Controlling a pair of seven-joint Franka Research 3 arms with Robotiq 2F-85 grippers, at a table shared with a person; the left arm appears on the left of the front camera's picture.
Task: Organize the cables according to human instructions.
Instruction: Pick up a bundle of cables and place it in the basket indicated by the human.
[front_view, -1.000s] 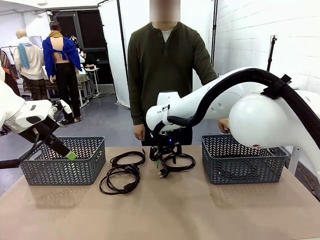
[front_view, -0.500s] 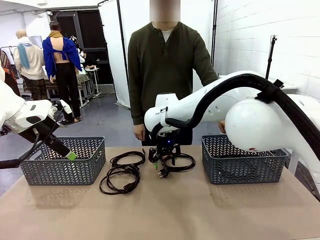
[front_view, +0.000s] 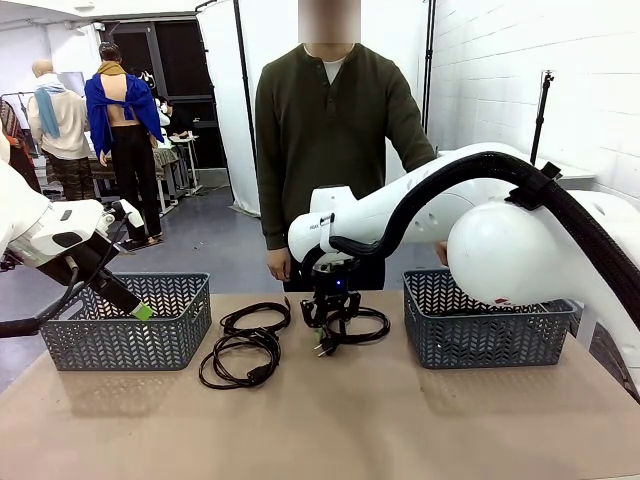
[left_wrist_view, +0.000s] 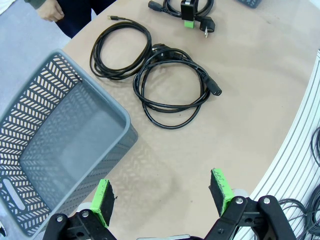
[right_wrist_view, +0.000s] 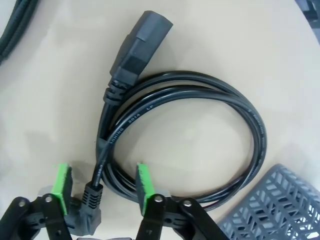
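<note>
Three black cables lie coiled on the brown table in front of the human (front_view: 330, 130). My right gripper (front_view: 328, 325) is down on the right cable (front_view: 365, 325). In the right wrist view its fingers (right_wrist_view: 102, 182) straddle two strands of that cable (right_wrist_view: 200, 90) and its angled plug (right_wrist_view: 90, 205), with small gaps on both sides, so it is open. The middle cable (front_view: 255, 315) and the near cable (front_view: 240, 362) lie untouched to the left. My left gripper (left_wrist_view: 162, 195) hangs open over the table by the left basket, holding nothing.
A grey lattice basket (front_view: 125, 340) stands at the left, another (front_view: 485, 330) at the right; the left one (left_wrist_view: 60, 145) holds nothing. The person's hand (front_view: 278, 265) hangs at the far table edge. Bare table lies toward me.
My right gripper has sunk onto the right cable and its jaws have narrowed around the strands. The left arm has not moved.
</note>
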